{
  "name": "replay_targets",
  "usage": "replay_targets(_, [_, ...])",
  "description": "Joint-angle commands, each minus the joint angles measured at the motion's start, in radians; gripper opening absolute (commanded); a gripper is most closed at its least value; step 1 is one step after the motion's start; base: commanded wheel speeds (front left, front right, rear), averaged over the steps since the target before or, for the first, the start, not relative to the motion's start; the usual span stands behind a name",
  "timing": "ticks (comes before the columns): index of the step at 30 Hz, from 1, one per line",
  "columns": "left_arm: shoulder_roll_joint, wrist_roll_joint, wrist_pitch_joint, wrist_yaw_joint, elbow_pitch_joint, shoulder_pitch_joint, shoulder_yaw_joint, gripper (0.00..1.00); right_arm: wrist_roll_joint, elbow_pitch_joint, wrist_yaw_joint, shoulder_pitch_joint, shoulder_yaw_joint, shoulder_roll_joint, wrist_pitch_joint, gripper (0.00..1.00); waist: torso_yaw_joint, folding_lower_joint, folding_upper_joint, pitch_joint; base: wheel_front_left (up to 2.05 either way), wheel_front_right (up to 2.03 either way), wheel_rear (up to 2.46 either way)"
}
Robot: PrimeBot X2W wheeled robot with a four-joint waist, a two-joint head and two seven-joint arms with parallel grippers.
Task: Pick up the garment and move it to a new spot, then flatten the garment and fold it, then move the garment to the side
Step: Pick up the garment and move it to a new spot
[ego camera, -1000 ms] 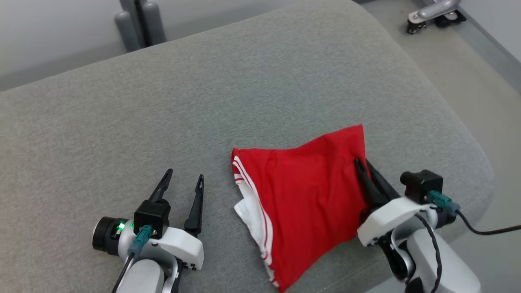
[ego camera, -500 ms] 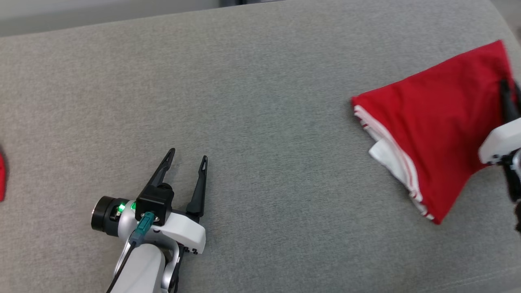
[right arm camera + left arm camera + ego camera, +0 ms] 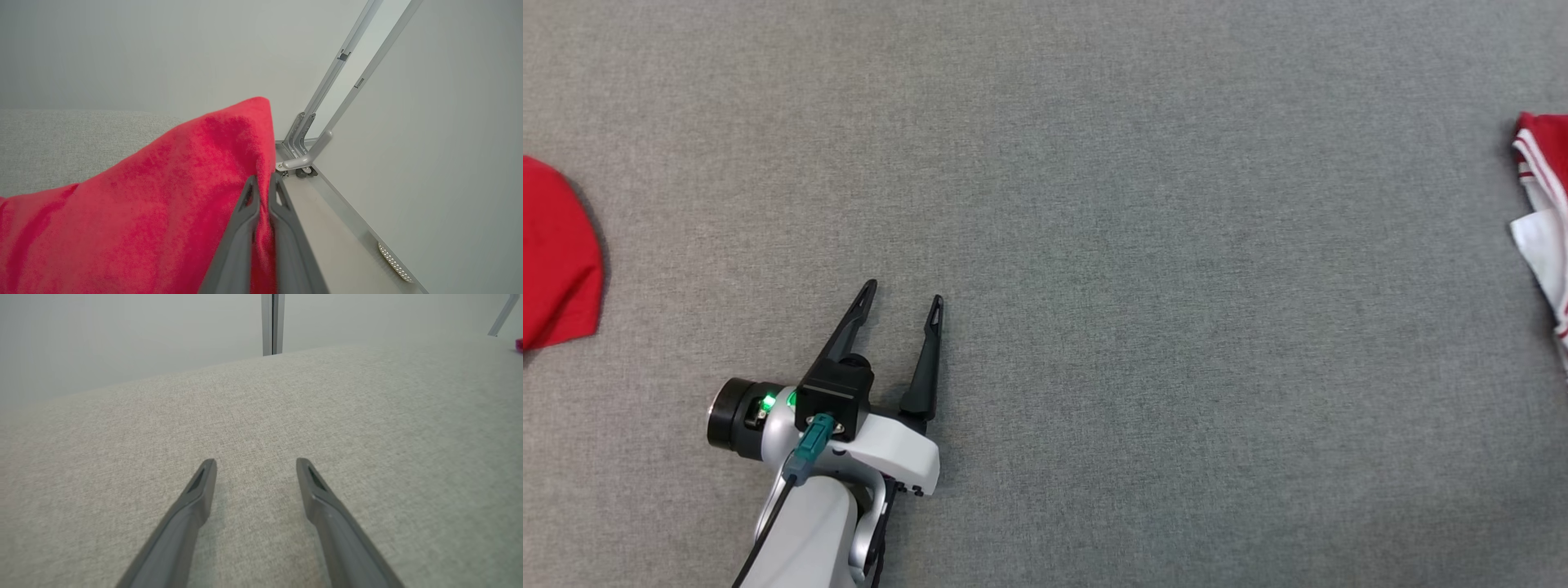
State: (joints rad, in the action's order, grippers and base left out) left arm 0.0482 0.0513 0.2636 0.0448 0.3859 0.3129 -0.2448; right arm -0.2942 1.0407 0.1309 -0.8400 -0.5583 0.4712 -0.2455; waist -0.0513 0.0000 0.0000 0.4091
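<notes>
Right fingers (image 3: pixel 245 216): pressed nearly together, a fold of the red garment (image 3: pixel 163 196) pinched between them close to the tips; cloth lies to the left of the pinch. From the grip the garment spreads away to the left in the right wrist view, one corner raised to a peak above the fingertips, the rest sloping down over the grey cushion (image 3: pixel 61 139). Whether the lower part rests fully on the cushion cannot be told from that view. Beyond the fingers: pale floor (image 3: pixel 327 228), a grey metal frame (image 3: pixel 310 159) with a small caster at its foot, and a plain light wall (image 3: pixel 122 49). Left fingers (image 3: pixel 200 494): spread wide apart, nothing between them — bare grey cushion (image 3: pixel 367 396) shows through the gap. They (image 3: pixel 927 359) sit low over the cushion at the lower left of the head view, pointing up the frame, a green light lit on the wrist housing. In the head view the garment (image 3: pixel 1543 147) is at the far right edge, well apart from the left fingers; a strip of red with white striped trim (image 3: pixel 1539 237) is visible there, the rest cut off by the frame. A second piece of red cloth (image 3: pixel 556 253) lies at the far left edge, rounded outline, also cut off. Between the two, open grey cushion (image 3: pixel 1094 245). A grey post (image 3: pixel 272 322) stands behind the cushion's far edge in the left wrist view.
</notes>
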Motion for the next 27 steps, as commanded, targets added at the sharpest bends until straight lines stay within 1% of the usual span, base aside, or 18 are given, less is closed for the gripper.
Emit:
replay_targets(1, [0.005,0.0,0.001,0.002,-0.001,0.017,0.001,1.0,-0.029,-0.012,0.0,-0.024,-0.046,0.004,-0.003,0.13,0.005,0.0,0.0,0.003,0.0,0.0,0.0])
replay_targets(2, [0.005,0.0,0.001,0.003,-0.001,0.018,0.001,1.0,-0.049,-0.011,0.0,-0.031,-0.058,0.001,-0.007,0.8,0.005,0.0,0.0,0.005,0.0,0.0,0.0])
replay_targets(3, [0.005,-0.001,0.001,0.005,0.0,0.018,0.001,1.0,-0.06,-0.008,0.0,-0.04,-0.07,-0.006,-0.011,1.0,0.004,0.0,0.0,0.006,0.0,0.0,0.0])
replay_targets(4, [0.005,-0.001,0.001,0.008,0.004,0.018,0.005,1.0,-0.084,-0.014,0.0,-0.057,-0.076,-0.016,-0.016,1.0,-0.001,0.0,0.0,0.007,0.0,0.0,0.0])
replay_targets(6, [0.005,0.0,0.0,0.008,0.009,0.018,0.009,1.0,-0.084,-0.019,0.0,-0.078,-0.08,-0.033,-0.021,1.0,-0.004,0.0,0.0,0.004,0.0,0.0,0.0])
replay_targets(8, [0.005,0.002,0.0,0.012,0.01,0.019,0.014,1.0,-0.062,-0.064,0.0,-0.099,-0.04,-0.065,-0.021,1.0,-0.005,0.0,0.0,-0.003,0.0,0.0,0.0])
replay_targets(11, [0.005,0.01,0.001,0.019,0.008,0.014,0.025,1.0,0.008,-0.152,0.0,-0.071,0.04,-0.128,-0.02,1.0,-0.006,0.0,0.0,-0.024,0.0,0.0,0.0])
replay_targets(15, [0.005,0.022,0.001,0.028,0.009,-0.01,0.043,1.0,0.117,-0.293,0.0,0.01,0.176,-0.207,-0.02,1.0,-0.004,0.0,0.0,-0.062,0.0,0.0,0.0])
replay_targets(16, [0.005,0.022,0.001,0.028,0.009,-0.01,0.043,1.0,0.117,-0.293,0.0,0.01,0.176,-0.207,-0.02,1.0,-0.004,0.0,0.0,-0.062,0.0,0.0,0.0])
replay_targets(19, [0.005,0.032,0.001,0.037,0.012,-0.03,0.058,1.0,0.19,-0.381,0.0,0.094,0.265,-0.258,-0.02,1.0,-0.001,0.0,0.0,-0.096,0.0,0.0,0.0])
replay_targets(21, [0.005,0.039,0.001,0.039,0.012,-0.041,0.07,1.0,0.222,-0.426,0.0,0.154,0.299,-0.293,-0.02,1.0,0.0,0.0,0.0,-0.121,0.0,0.0,0.0])
replay_targets(23, [0.005,0.051,0.001,0.046,0.012,-0.061,0.084,1.0,0.247,-0.457,0.0,0.219,0.335,-0.324,-0.02,1.0,0.001,0.0,0.0,-0.149,0.0,0.0,0.0])
replay_targets(27, [0.005,0.063,0.001,0.052,0.016,-0.095,0.112,1.0,0.286,-0.489,0.0,0.334,0.388,-0.365,-0.02,1.0,0.007,0.0,0.0,-0.202,0.0,0.0,0.0])
